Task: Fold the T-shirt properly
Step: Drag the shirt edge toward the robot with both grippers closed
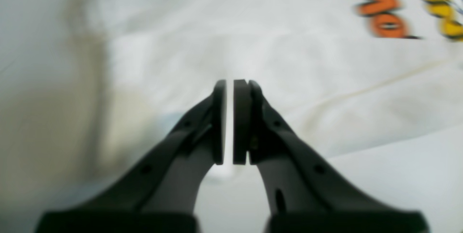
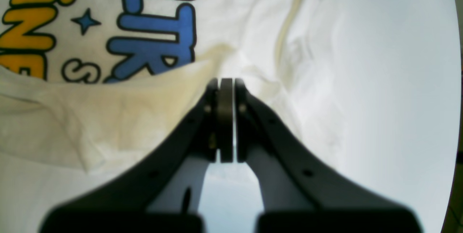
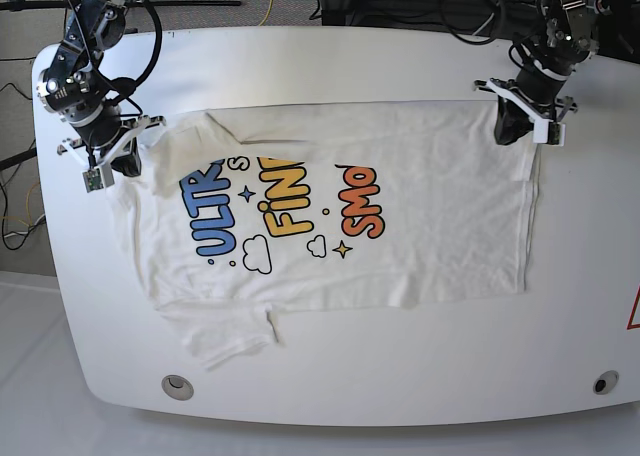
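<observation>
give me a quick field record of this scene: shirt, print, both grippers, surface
shirt: T-shirt spread print side up, top strip folded over the letter tops
print: ULTRA blue, FINE yellow, SMOL orange; partly covered
left gripper: shut and empty, above the T-shirt's hem corner
right gripper: shut and empty, above the T-shirt's shoulder end
surface: white table
sleeve: lies flat at the near edge

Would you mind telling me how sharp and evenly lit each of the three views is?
Left wrist view: soft all over, the T-shirt print smeared, the left gripper dark against bright cloth. Right wrist view: crisper, lettering legible, but the table washes out to the right and the right gripper base blurs. Base view: sharp and evenly lit, with soft shadows.
</observation>
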Tool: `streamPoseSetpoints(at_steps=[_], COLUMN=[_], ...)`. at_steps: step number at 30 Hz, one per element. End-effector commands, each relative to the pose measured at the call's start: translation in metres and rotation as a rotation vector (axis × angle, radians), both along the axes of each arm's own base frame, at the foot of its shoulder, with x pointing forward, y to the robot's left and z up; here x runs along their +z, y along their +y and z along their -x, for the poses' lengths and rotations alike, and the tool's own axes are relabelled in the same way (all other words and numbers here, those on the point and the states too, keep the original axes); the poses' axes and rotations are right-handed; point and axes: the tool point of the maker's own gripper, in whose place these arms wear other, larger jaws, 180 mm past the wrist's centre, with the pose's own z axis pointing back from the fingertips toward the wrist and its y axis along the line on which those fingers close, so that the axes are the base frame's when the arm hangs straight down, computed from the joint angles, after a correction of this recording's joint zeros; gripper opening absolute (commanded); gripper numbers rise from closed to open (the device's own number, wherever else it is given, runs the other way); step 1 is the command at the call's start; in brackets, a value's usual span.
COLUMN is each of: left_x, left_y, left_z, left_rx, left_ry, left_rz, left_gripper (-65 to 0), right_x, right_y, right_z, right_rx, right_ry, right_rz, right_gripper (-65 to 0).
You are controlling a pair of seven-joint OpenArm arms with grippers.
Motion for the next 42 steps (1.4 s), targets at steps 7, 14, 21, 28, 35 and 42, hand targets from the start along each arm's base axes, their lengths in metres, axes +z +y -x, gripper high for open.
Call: streamPoseSetpoints(at_steps=[7,14,21,28,35,42], left_x=[0.002,-0.018,-0.054,-0.082,-0.091,-0.093], left_y=[0.003,-0.004,-0.023,-0.034,-0.036,-0.042], left_z=[0.015,0.030,0.045,0.066,0.082,0.088], left_rx=[0.015,-0.001,-0.082,-0.118,-0.110,-0.093], left_ry=[0.009,0.065,0.150,0.208,0.247,0.259], left_rz=[-0.007,-0.012,-0.022,0.009,0.020,0.028], left_gripper=[-61.2,-61.6,-62.7,-63.3,-63.4,-63.1], right_x=[0.021,0.014,-0.008,-0.045,-0.063,-0.067], right_y=[-0.011,-0.008,0.000,0.002,-0.002,-0.010], right_z=[0.003,0.010,0.013,0.025,0.036,0.041], right_rx=[-0.014,-0.007,0.016,0.025,0.011,-0.005], right_ry=[-0.058,-0.044,-0.021,0.061,0.112,0.139], right_rz=[0.045,0.052,0.073,0.045,0.018,0.014], right_gripper=[-65.0,-65.0,-64.8,-64.7,-64.5,-64.8])
